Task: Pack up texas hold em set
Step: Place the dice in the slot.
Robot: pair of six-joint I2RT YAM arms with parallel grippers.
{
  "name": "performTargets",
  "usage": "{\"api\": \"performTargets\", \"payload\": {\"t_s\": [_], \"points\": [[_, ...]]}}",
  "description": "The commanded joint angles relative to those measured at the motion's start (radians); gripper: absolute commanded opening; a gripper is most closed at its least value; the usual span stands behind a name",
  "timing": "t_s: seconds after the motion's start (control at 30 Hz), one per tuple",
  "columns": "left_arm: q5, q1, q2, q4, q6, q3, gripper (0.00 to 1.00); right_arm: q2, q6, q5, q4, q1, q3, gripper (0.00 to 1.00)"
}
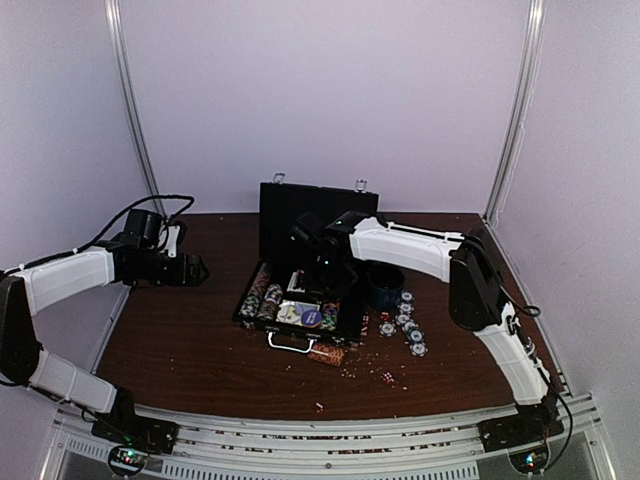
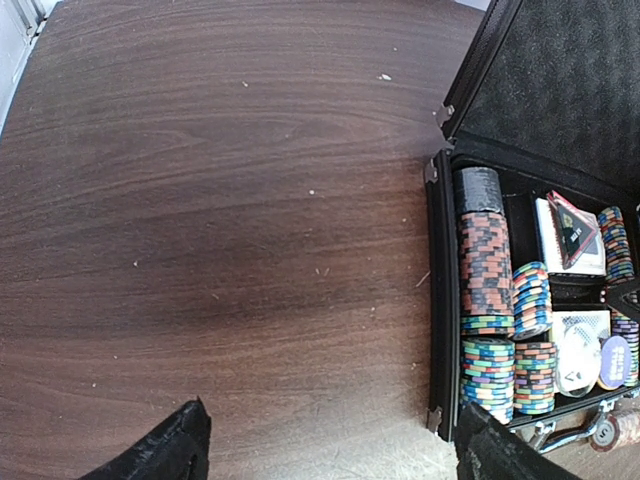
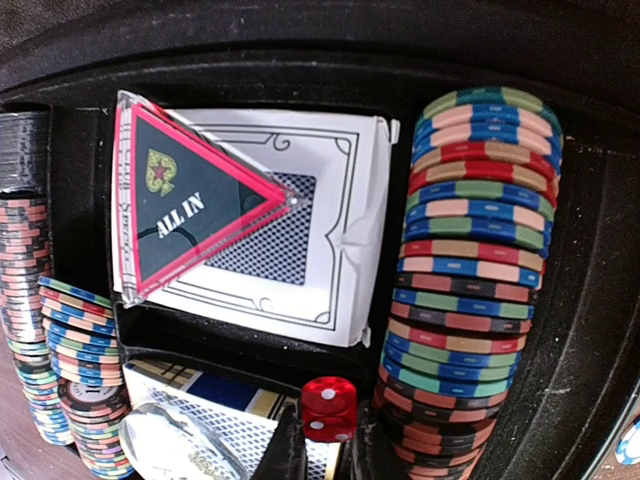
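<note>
Mid-bench (image 1: 180,330), toward the back: open black case (image 1: 285,215), lid upright behind the tray, silver handle (image 1: 290,343) on the near edge. Inside the tray: striped chips (image 3: 470,280) packed on edge in rows down the left and right sides. Between the rows, a white card deck (image 3: 300,230) with a red-and-black triangular "ALL IN" plaque (image 3: 190,200) lying on it. Nearer the handle, a second deck (image 3: 200,395) with a clear round disc (image 3: 175,440) partly over it.

Just right of the case: dark blue cup (image 1: 385,280), contents not visible, touching or only beside the case, cannot tell which. In front of the cup, on the bench: loose chips (image 1: 408,325). By the handle: a reddish lump (image 1: 325,352), too blurred to name, and tiny red bits (image 1: 380,376) scattered nearer the front.

Right hand (image 3: 328,440) low over the middle of the tray, pinched closed on a red die (image 3: 328,405), white pips showing. Left hand (image 2: 335,450) spread wide, nothing in it, above bare bench left of the case, not touching it.

Only in the top view: cup, loose chips, red bits, both arms. Only in the right wrist view: die in the grip, plaque lettering. Only in the left wrist view: foam lining of the lid, left chip rows from the side, wood grain close up.
</note>
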Motion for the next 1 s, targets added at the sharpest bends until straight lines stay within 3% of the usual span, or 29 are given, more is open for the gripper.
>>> {"api": "performTargets", "payload": {"t_s": [0.0,0.5,0.8,0.97], "points": [[0.015,0.008,-0.008,0.012,0.007,0.011,0.87,0.026,0.011,0.028,-0.01,0.006,0.0,0.0],[0.014,0.008,-0.013,0.015,0.005,0.007,0.87,0.04,0.029,0.056,-0.01,0.005,0.0,0.0],[0.013,0.008,-0.011,0.015,0.005,0.007,0.87,0.025,0.033,0.06,0.009,0.005,0.003,0.2],[0.013,0.008,-0.014,0.015,0.007,0.007,0.87,0.011,0.034,0.054,0.032,0.005,0.004,0.26]]}}
